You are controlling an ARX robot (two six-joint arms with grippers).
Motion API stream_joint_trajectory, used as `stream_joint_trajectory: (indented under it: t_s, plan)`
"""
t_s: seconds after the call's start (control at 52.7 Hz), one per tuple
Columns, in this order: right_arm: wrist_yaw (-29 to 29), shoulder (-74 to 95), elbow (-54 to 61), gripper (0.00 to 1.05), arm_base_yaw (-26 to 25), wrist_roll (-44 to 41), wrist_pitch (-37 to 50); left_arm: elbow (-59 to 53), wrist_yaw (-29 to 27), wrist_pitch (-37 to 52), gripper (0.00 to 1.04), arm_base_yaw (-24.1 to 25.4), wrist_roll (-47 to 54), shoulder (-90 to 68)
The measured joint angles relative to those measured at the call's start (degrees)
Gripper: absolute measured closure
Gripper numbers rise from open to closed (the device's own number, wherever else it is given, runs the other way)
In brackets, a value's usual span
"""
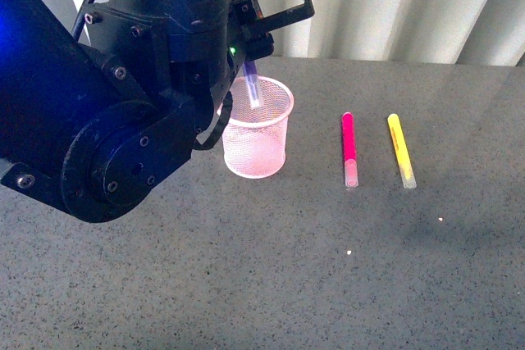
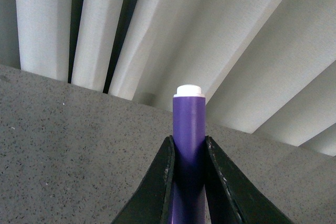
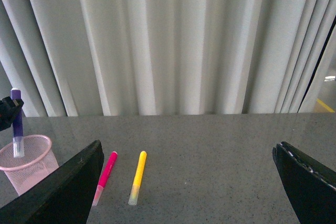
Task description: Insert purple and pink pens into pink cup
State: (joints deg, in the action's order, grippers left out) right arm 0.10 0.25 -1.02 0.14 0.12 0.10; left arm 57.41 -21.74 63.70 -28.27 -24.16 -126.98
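The left claw (image 2: 188,145) is clamped on the purple pen (image 2: 189,119), upright, cap tip inside the pink cup (image 1: 259,149) just beneath it; lowering straight before releasing should avoid the rim.

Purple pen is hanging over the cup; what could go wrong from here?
The purple pen in the left gripper looks longer than the pink cup is deep; dropped, it may lean on the rim and tip the mesh cup. Later, the pink pen lies close beside the yellow marker, so a grasp could nudge or take the wrong one.
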Motion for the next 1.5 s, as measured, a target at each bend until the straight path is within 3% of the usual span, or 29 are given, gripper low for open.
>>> stream_joint_trajectory:
  t_s: [0.247, 0.38, 0.512, 0.721, 0.949, 1.101, 1.176, 1.233, 1.271, 1.499]
  plan:
    - [0.0, 0.0, 0.0, 0.07, 0.0, 0.0, 0.0, 0.04, -0.26, -1.03, 0.91, -0.37, -1.79, -0.72]
    - [0.0, 0.0, 0.0, 0.07, 0.0, 0.0, 0.0, 0.04, 0.13, -1.84, 0.68, -0.42, -3.61, -0.74]
    - [0.0, 0.0, 0.0, 0.07, 0.0, 0.0, 0.0, -1.22, 0.74, -3.56, 0.36, -0.15, -6.4, 0.79]
    - [0.0, 0.0, 0.0, 0.07, 0.0, 0.0, 0.0, -6.23, 3.87, -12.92, 0.05, 1.73, -3.74, 12.28]
    - [0.02, 0.0, 0.0, 0.07, 0.0, 0.0, 0.0, -13.92, 18.4, -50.1, 0.07, 10.14, 13.33, 38.36]
    - [-0.02, 0.0, 0.0, 0.07, 0.0, -0.02, 0.0, -14.78, 18.49, -52.81, 0.07, 11.43, 16.22, 41.59]
    - [-0.09, 0.0, 0.0, 0.07, 0.0, -0.02, 0.0, -23.28, 8.09, -28.63, 0.22, 11.23, 20.52, 39.69]
    - [0.07, 0.0, 0.0, 0.07, 0.0, 0.0, 0.0, -31.26, 7.37, -12.0, 0.37, 12.72, 22.12, 40.83]
    - [0.02, 0.0, 0.0, 0.07, 0.0, 0.0, -0.02, -34.25, 8.0, -6.49, 0.46, 13.9, 22.64, 43.21]
    - [0.0, 0.0, 0.0, 0.07, 0.0, 0.0, 0.0, -44.19, 12.31, -5.4, 0.91, 18.71, 23.47, 54.58]
